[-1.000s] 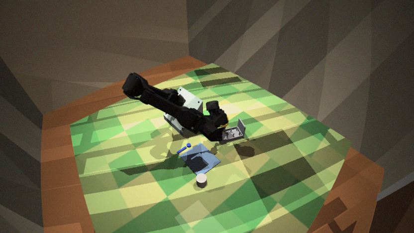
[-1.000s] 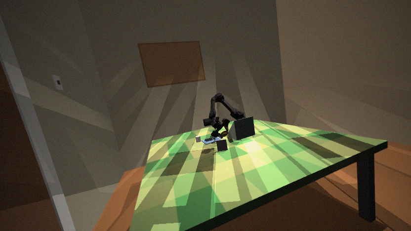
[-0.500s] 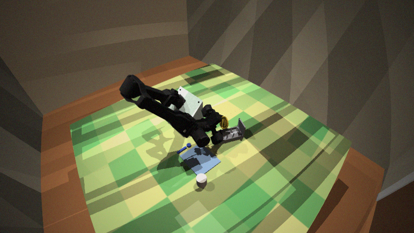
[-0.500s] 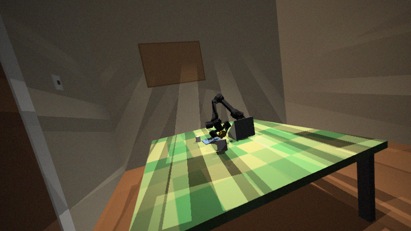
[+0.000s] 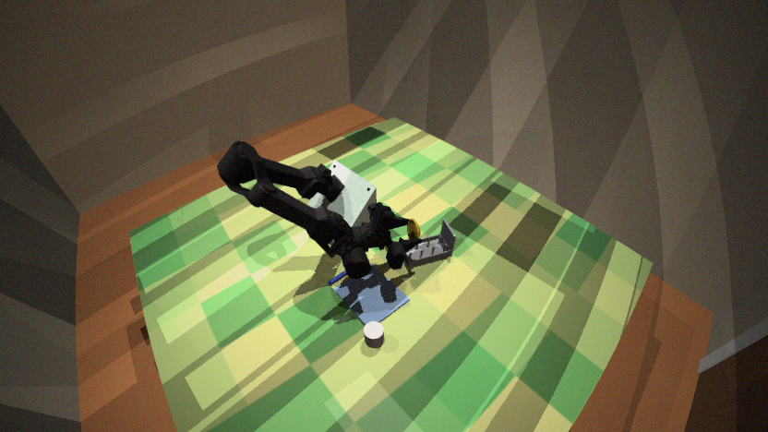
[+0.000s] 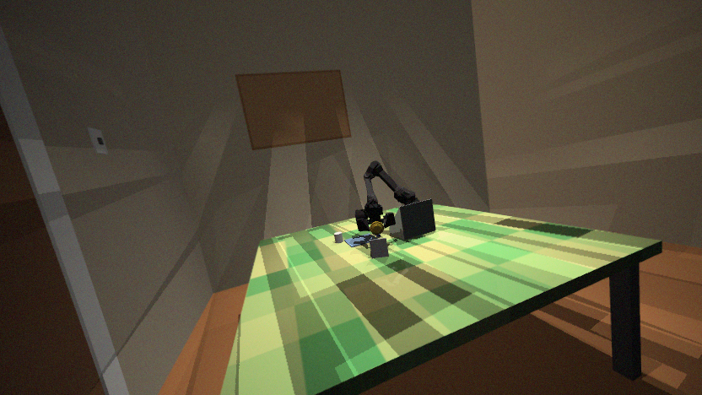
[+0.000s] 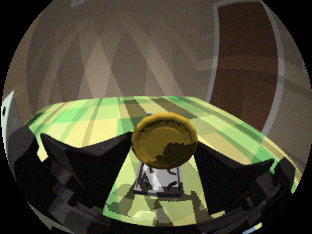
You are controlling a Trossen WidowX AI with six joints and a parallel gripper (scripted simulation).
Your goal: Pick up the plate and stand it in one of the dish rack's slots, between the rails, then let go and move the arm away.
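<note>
The yellow plate [image 5: 413, 229] [image 6: 376, 228] [image 7: 165, 140] is held on edge, nearly upright, its broad face turned to the wrist camera. My gripper [image 5: 414, 231] [image 6: 376, 227] [image 7: 164, 140] is shut on it, one finger at each side of the rim. The grey dish rack [image 5: 428, 253] [image 7: 159, 186] stands on the table just beyond and below the plate, its short rails pointing up. The rack's tall end panel [image 5: 448, 236] [image 6: 379, 247] faces away from the arm. The plate is above the rack's level and not seen between rails. One finger partly hides the rack's near end in the top view.
A blue flat board [image 5: 371, 316] [image 6: 352, 243] lies beside the rack under the arm's shadow. A white-topped cylinder [image 5: 373, 333] [image 6: 337, 237] stands at its corner. A blue stick [image 5: 337, 278] lies at the board's other side. A pale block [image 5: 352, 187] [image 6: 418, 219] stands near the arm's base.
</note>
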